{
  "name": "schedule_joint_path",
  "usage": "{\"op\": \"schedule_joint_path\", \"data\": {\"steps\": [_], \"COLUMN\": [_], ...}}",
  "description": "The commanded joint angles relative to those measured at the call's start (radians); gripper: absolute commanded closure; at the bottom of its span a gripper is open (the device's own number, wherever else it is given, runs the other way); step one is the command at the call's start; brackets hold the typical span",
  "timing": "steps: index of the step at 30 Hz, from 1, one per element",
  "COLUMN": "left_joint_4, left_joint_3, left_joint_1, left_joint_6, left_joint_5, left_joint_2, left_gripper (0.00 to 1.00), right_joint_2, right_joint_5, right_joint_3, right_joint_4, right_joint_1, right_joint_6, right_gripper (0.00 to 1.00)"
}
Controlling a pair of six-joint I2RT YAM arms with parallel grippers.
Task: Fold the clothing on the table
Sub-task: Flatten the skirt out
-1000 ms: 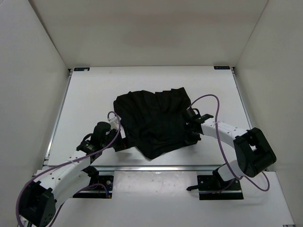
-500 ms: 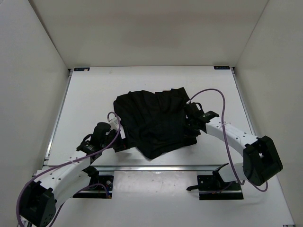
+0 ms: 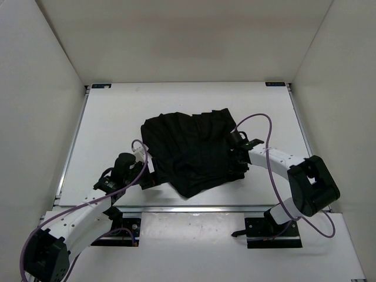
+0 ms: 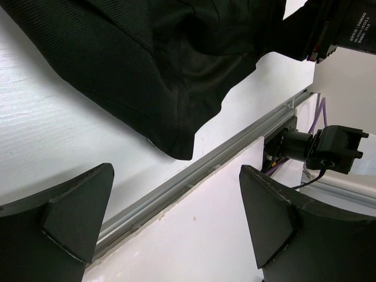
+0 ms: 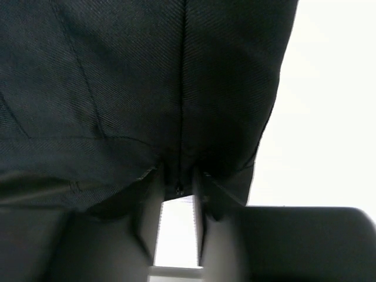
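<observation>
The black ribbed clothing (image 3: 188,153) lies bunched in the middle of the white table (image 3: 117,117). My left gripper (image 3: 150,176) is at its near-left edge, wide open and empty. In the left wrist view its fingers (image 4: 76,211) straddle bare table, with the clothing (image 4: 147,70) ahead of them. My right gripper (image 3: 238,161) is at the clothing's right edge. In the right wrist view the tips of the right gripper (image 5: 176,194) are on top of the clothing. Its jaws stand a little apart, with white showing between them and a seam lying in the gap.
The table's near metal rail (image 4: 194,176) runs just in front of the left gripper. Beyond it sits the right arm's black base mount (image 4: 317,150). White walls enclose the table on three sides. A purple cable (image 3: 258,126) loops above the right arm.
The right jaws have parted from shut. The right arm swung outward a little and came back. The left arm and the clothing have barely moved.
</observation>
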Motion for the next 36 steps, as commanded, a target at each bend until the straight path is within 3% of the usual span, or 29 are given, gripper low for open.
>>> {"op": "schedule_joint_path", "data": {"steps": [1,6,10,16,18,27,31,34,36], "left_joint_4": [-0.001,0.014,0.020,0.017,0.018,0.009,0.000,-0.018,-0.069], "left_joint_3": [-0.010,-0.013,-0.015,-0.015,-0.012,-0.018,-0.025,-0.038,-0.016], "left_joint_1": [0.008,0.012,0.007,0.015,0.012,0.018,0.082,0.174,0.211], "left_joint_6": [0.003,-0.001,0.000,-0.003,-0.001,-0.009,-0.024,-0.043,-0.015], "left_joint_5": [0.016,0.015,0.019,0.018,0.018,0.019,0.016,0.057,0.073], "left_joint_2": [-0.015,-0.009,-0.003,-0.012,-0.012,-0.019,-0.084,-0.169,-0.190], "left_gripper": [0.01,0.01,0.01,0.01,0.01,0.01,0.02,0.01,0.02], "right_joint_2": [0.051,0.003,-0.067,-0.138,-0.162,-0.221,-0.154,-0.016,0.009], "right_joint_5": [0.033,0.015,-0.042,-0.157,-0.189,-0.358,-0.581,-0.697,-0.682], "right_joint_3": [-0.042,-0.006,0.099,0.216,0.222,0.187,0.363,0.669,0.845], "right_joint_4": [0.048,0.008,-0.076,-0.146,-0.138,-0.043,0.063,0.118,0.158], "right_joint_1": [0.006,0.014,-0.007,-0.047,-0.057,-0.096,-0.077,-0.028,0.005], "right_joint_6": [0.013,0.015,0.001,-0.022,-0.022,0.005,0.035,0.058,0.075], "right_gripper": [0.81,0.95,0.91,0.93,1.00,1.00,1.00,1.00,1.00]}}
